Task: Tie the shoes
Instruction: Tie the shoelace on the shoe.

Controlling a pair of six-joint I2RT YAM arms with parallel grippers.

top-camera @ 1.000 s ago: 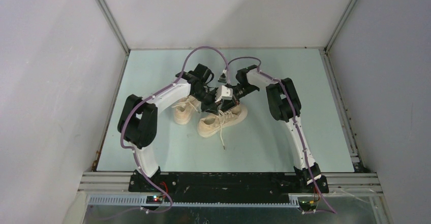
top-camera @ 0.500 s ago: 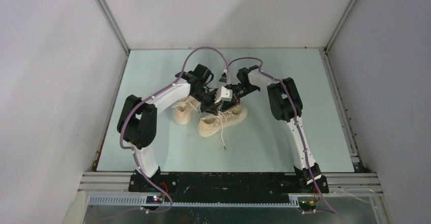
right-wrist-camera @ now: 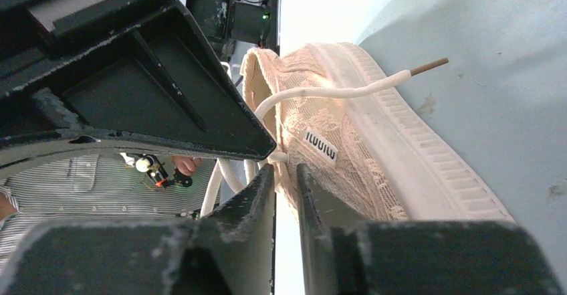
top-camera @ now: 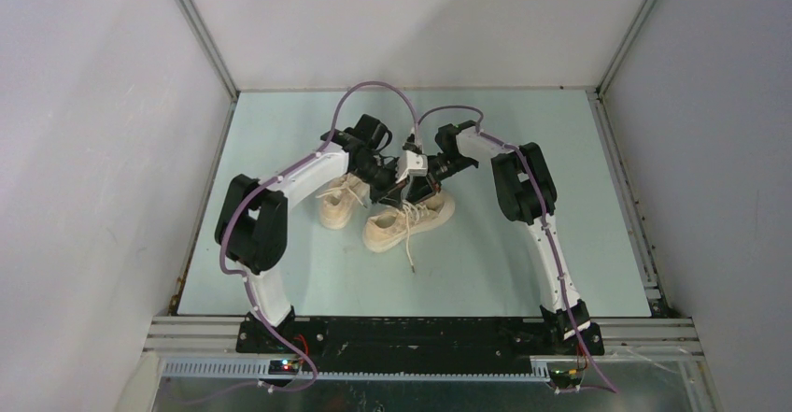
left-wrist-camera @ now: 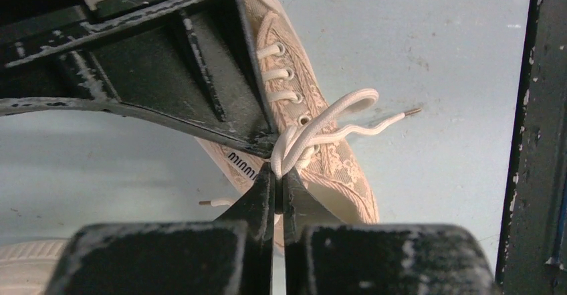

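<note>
Left end effector [left-wrist-camera: 277, 174]: fingers pressed together, clamping the off-white lace [left-wrist-camera: 334, 118] right at the tips. A loop and one tipped end are fanning out from the pinch across the eyelets. It was slightly parted a moment ago, so it is only now biting.

Right end effector [right-wrist-camera: 286, 171]: fingers standing a little apart, with a thin gap showing between them. A bit of lace is sitting at the tips but not clamped, as far as I can see. It was closed a second ago.

The two are working nose to nose, almost touching, over the tongue of the nearer shoe [top-camera: 397, 228]. That shoe is lying mid-counter [top-camera: 523, 262], toe angling toward the right arm's side, heel toward the left arm. One lace tail [top-camera: 409, 255] is trailing off it toward the bases.

Other shoe [top-camera: 334, 208] is sitting just beside it on the left-arm side, partly under that arm. Neither shoe is shifting versus the earlier overhead shots.

Right wrist is sitting slightly farther back than before. The purple cable [top-camera: 374, 90] over the left arm is arching higher.
</note>
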